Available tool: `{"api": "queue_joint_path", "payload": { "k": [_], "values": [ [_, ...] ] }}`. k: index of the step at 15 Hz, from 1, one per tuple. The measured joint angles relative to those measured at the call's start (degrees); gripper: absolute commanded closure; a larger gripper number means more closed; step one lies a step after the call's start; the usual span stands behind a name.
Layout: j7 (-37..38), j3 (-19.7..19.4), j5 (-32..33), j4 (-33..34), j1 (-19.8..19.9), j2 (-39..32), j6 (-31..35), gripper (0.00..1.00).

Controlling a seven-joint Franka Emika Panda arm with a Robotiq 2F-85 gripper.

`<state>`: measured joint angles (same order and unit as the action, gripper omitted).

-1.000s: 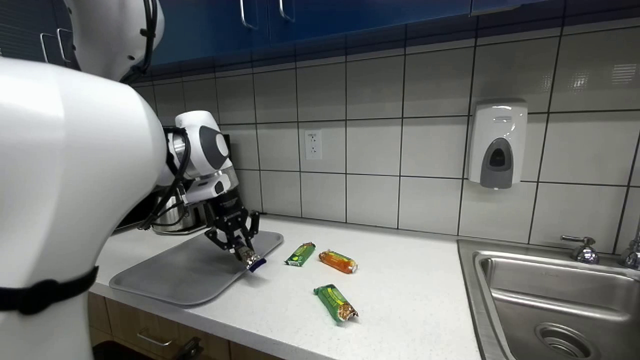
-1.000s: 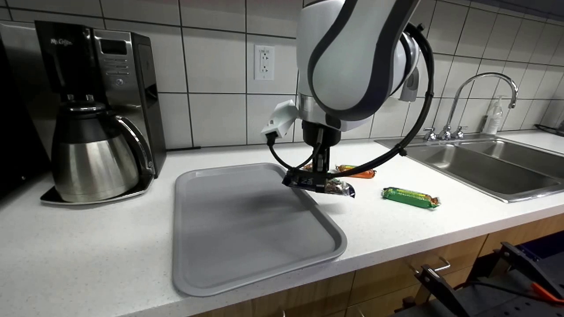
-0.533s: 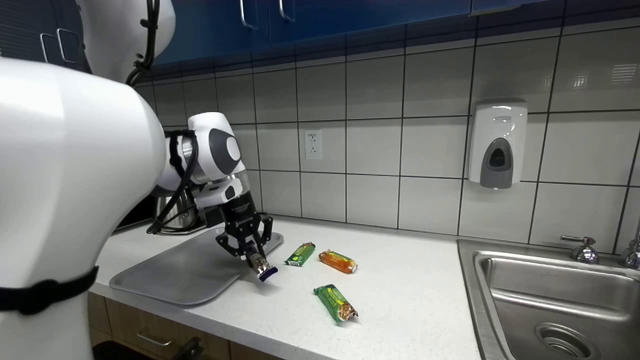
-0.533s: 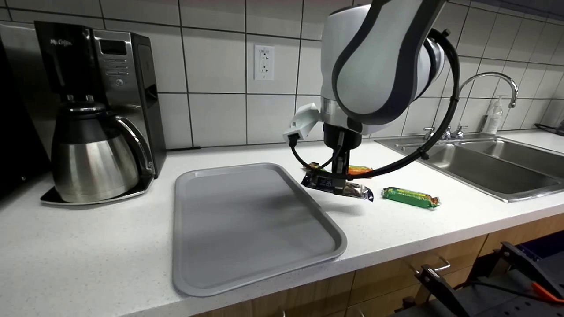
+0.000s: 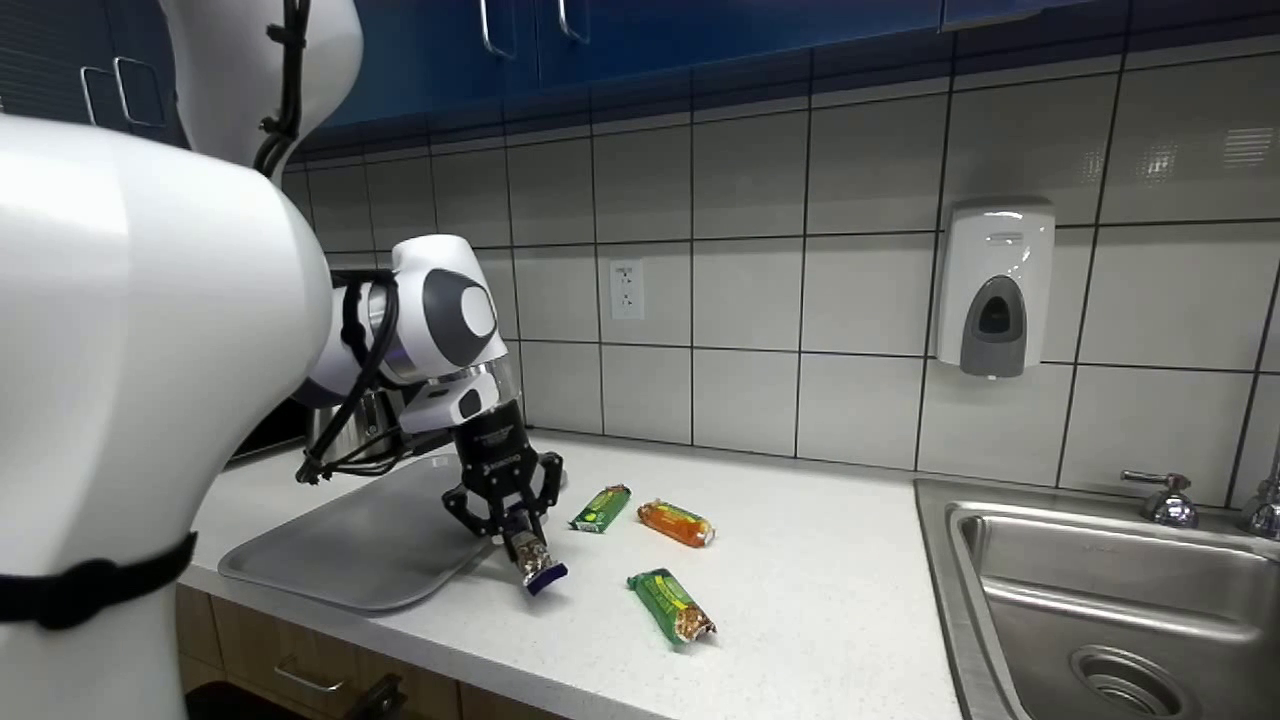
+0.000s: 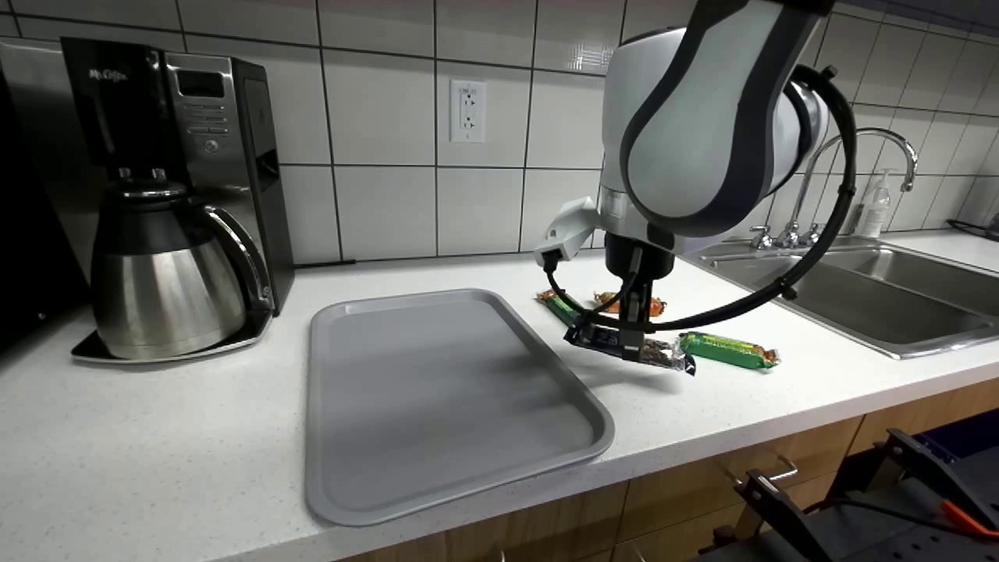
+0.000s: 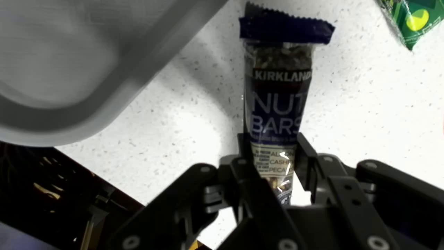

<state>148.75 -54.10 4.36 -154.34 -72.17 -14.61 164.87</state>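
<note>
My gripper [image 5: 524, 528] is shut on a dark blue and clear nut bar [image 7: 277, 100], gripped across its middle between the two fingers. The gripper also shows in an exterior view [image 6: 632, 351]. The bar is tilted and held a little above the white counter, just beside the grey tray [image 6: 437, 390]. A green bar [image 5: 600, 508] and an orange bar [image 5: 677, 523] lie on the counter towards the wall. Another green bar [image 5: 670, 605] lies nearer the counter's front edge. A corner of a green wrapper [image 7: 418, 21] shows in the wrist view.
A coffee maker [image 6: 211, 156] with a steel carafe [image 6: 168, 289] stands beyond the tray. A steel sink [image 5: 1110, 620] is set in the counter at the far side. A soap dispenser [image 5: 1000, 290] hangs on the tiled wall. The counter's front edge drops to wooden drawers [image 6: 702, 484].
My gripper has moved with the nut bar away from the tray, over the counter towards the nearer green bar, and slightly lower. The tray and the other bars have not moved.
</note>
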Motion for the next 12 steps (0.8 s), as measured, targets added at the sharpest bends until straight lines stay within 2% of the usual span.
{"api": "queue_joint_path", "payload": {
  "k": [12],
  "values": [
    [0.0,-0.8,-2.9,-3.5,0.0,0.0,0.4,0.92]
  ]
}}
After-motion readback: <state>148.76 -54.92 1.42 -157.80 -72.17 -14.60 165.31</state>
